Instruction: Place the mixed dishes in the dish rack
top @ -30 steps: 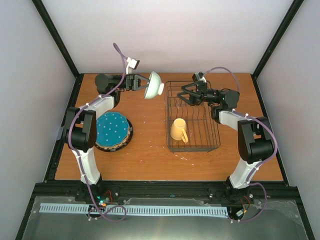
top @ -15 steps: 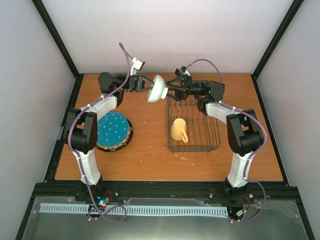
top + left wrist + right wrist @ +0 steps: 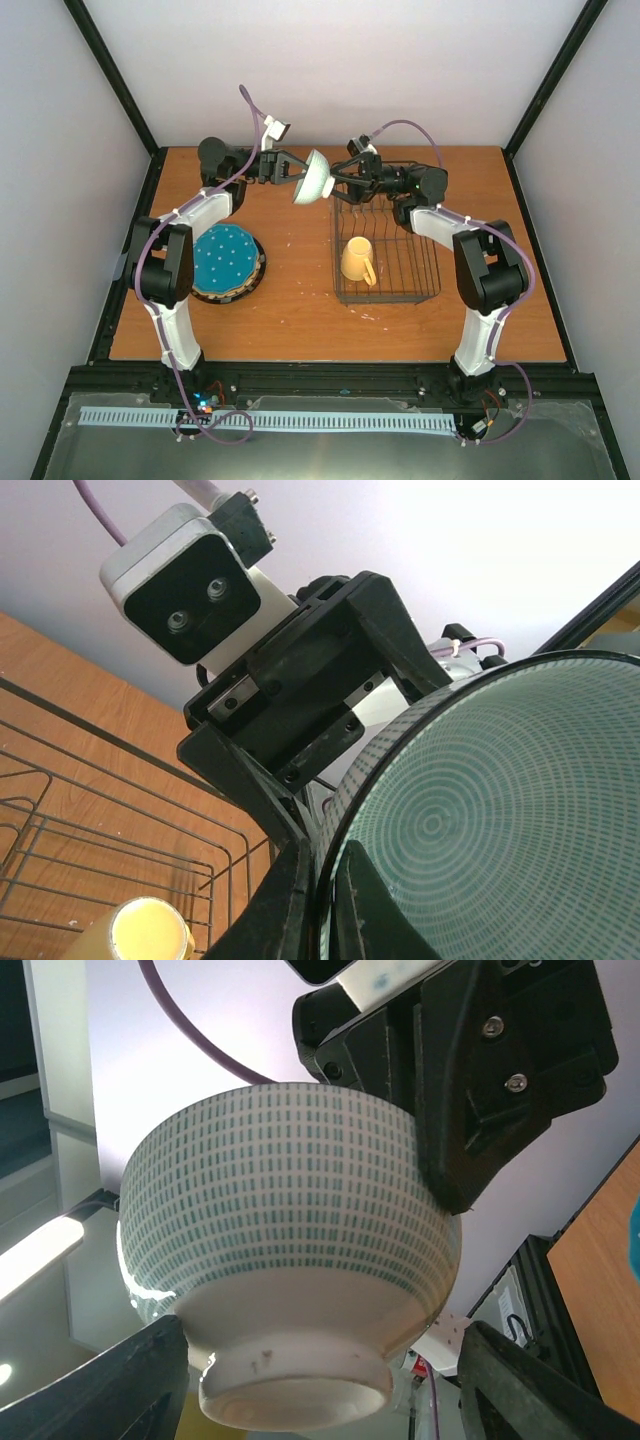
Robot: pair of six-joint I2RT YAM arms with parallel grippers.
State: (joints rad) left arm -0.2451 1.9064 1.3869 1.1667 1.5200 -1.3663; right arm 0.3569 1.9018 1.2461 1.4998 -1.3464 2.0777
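Noted small pale green bowl (image 3: pixel 313 177) held in the air above the far part of the table (image 3: pixel 300 310), just beside the far left corner of the dish rack (image 3: pixel 410 250), tipped on its side, hollow toward the left arm, foot toward the right arm; found left fingers (image 3: pixel 283 905) clamped on its rim, one inside, one outside; found right fingers (image 3: pixel 120 1385) spread wide apart, one either side of the foot, near it, contact not discernible; logged pale yellow mug (image 3: pixel 358 260) inside the rack, near left part; logged teal dotted plate (image 3: pixel 225 257) atop other plates (image 3: pixel 258 272) on the table, left of the rack, well apart from both sets of fingers.
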